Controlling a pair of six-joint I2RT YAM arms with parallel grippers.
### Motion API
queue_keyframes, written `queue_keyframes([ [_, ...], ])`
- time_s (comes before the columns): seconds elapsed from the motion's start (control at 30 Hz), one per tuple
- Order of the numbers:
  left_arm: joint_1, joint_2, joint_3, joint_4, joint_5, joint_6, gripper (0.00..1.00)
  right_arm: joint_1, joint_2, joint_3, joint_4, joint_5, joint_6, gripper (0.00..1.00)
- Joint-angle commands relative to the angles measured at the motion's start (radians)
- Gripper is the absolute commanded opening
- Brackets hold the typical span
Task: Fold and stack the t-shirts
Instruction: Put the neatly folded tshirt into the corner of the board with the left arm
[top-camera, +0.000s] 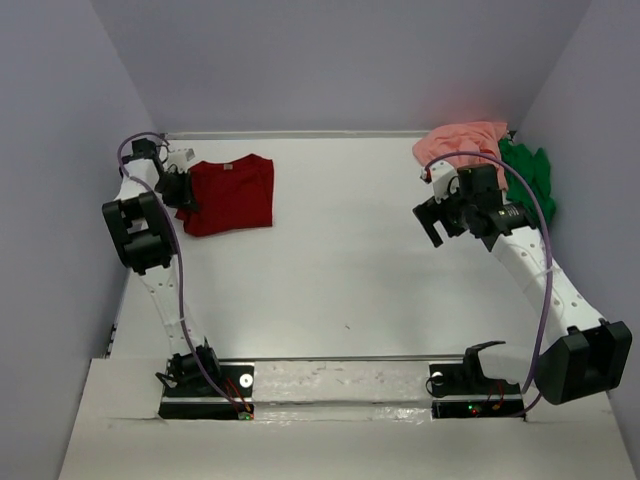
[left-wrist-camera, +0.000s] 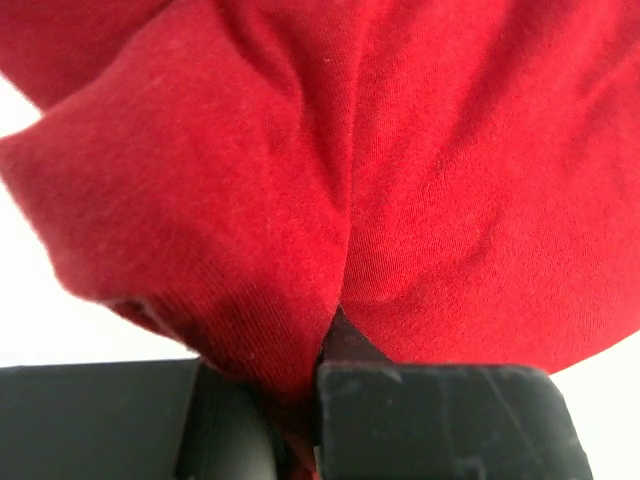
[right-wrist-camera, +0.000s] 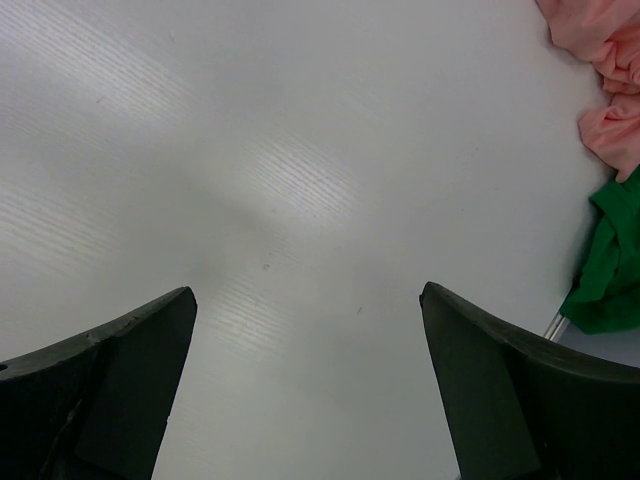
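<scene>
The left gripper (top-camera: 183, 190) is pinching the edge of the red shirt (top-camera: 235, 195) at far left and is moving it quickly, while the right gripper (top-camera: 437, 215) is hovering wide open and empty near the pink shirt (top-camera: 460, 145).

The left arm (top-camera: 165, 295), at the left of the frame, and the right arm (top-camera: 535, 270), at the right, have white links joined by boxy black joint housings (top-camera: 138, 233). A thin purple cable (top-camera: 547, 300) trails along each. The black bases (top-camera: 205, 385) carry tiny red and green lights. The right gripper (right-wrist-camera: 308, 290) has dark, wedge-shaped fingers (right-wrist-camera: 120, 390).
</scene>
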Motion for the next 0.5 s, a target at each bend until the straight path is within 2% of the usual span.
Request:
queue_keyframes([
  [0.0,0.054,-0.053,0.099,-0.091,-0.142,0.109,0.00,-0.016,-0.041,0.003,0.042,-0.034,0.020,1.00],
  [0.17,0.073,-0.030,0.198,-0.108,-0.257,0.152,0.00,-0.025,-0.045,0.002,0.042,-0.051,0.022,1.00],
  [0.47,0.090,0.014,0.330,-0.125,-0.317,0.192,0.00,-0.025,-0.042,-0.001,0.042,-0.060,0.020,1.00],
])
